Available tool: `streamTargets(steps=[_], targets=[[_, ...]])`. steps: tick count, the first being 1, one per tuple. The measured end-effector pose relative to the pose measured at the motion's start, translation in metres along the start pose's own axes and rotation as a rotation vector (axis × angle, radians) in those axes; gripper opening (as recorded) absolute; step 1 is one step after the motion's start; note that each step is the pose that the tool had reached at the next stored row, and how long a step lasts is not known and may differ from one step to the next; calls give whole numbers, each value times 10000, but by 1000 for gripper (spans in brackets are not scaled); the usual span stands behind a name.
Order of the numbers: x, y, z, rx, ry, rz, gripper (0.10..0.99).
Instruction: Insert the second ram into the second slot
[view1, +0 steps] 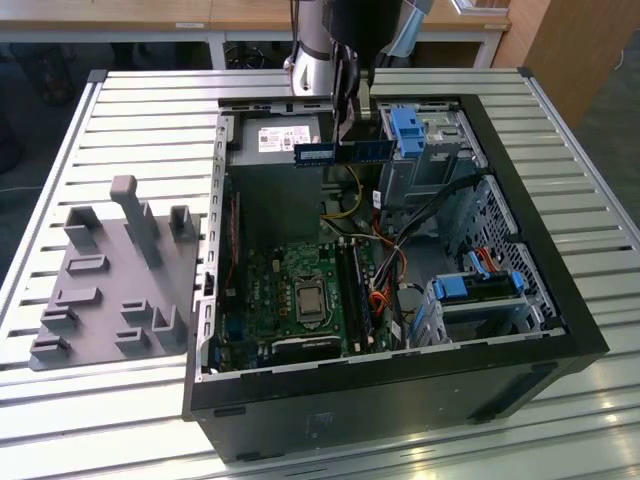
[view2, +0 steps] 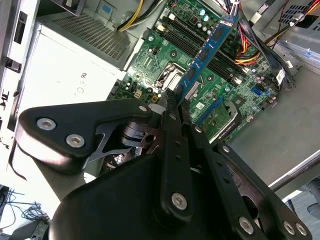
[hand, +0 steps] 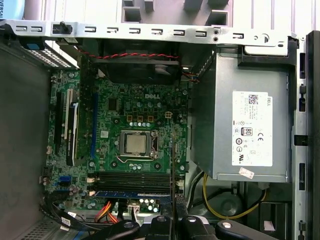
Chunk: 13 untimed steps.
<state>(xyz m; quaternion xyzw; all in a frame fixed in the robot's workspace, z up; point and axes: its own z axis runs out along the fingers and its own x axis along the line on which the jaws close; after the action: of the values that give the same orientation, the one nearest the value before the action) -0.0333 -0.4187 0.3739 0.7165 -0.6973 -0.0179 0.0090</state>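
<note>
claw (view1: 345, 143) was clenched on the second ram (view1: 312, 153), up over the pc case (view1: 400, 372), upper middle of the exterior view. ram wasn't in a slot yet; green board (view1: 290, 290) sat well below.

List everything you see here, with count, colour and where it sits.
case: one, black, open, on the slatted table
motherboard: one, green, inside the case
power supply: one, grey with a white label, beside the motherboard
latches: at least two, blue, on the drive bays
fixture: one, grey, at the exterior view's left of the case
ram: one, blue, held above the motherboard
gripper: one, black, shut on the ram
</note>
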Motion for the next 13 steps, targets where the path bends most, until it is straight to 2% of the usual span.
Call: streamTargets(steps=[13], targets=[[58,2,0,0,0,1,137]])
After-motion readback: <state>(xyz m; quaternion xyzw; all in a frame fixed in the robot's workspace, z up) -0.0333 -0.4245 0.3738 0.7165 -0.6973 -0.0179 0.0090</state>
